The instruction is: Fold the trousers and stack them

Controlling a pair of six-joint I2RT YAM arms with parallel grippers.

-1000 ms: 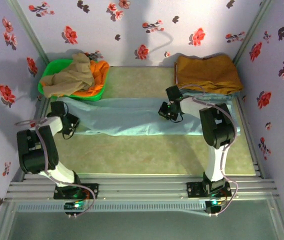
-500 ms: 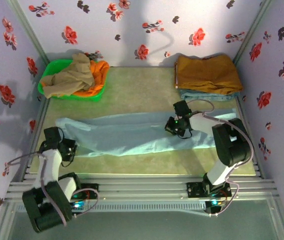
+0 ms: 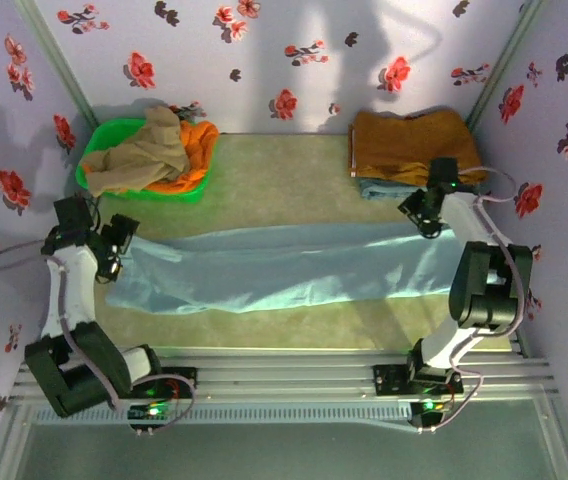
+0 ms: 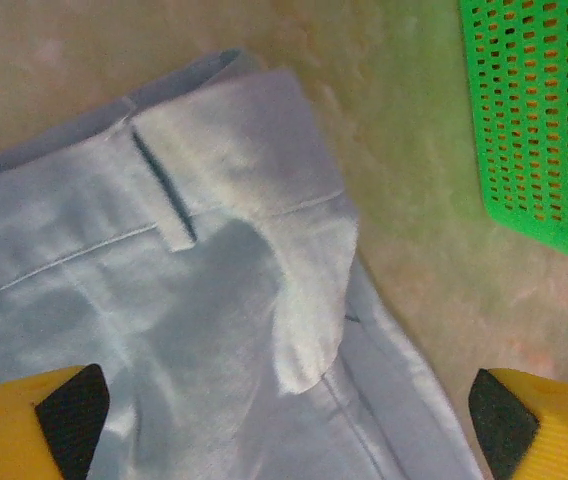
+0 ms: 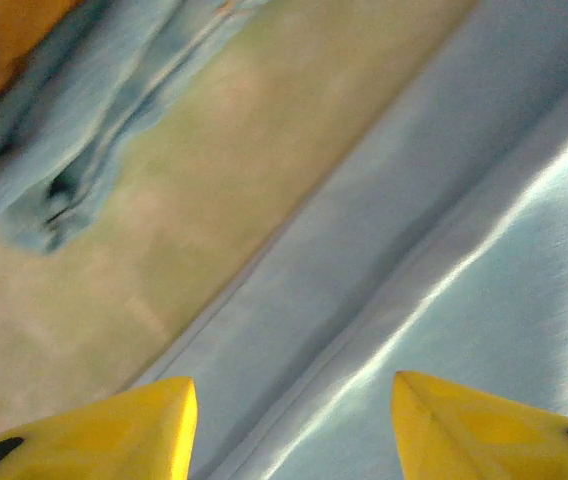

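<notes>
Trousers (image 3: 274, 268) straighter now, left-right, waist left

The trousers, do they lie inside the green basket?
No, the trousers lie spread flat on the table, outside the green basket.

Since a moment ago, the left gripper (image 3: 116, 248) shifts farther to the left end of the trousers (image 3: 284, 275), while the right gripper (image 3: 417, 213) swings far right.

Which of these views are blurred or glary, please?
Right wrist view: smeared by blur, with a bright sheen streaking the trousers. Left wrist view: mildly soft, though the waistband seam and green basket read clearly. Top external view: sharp, evenly lit, with arm shadows on the back wall.
</notes>
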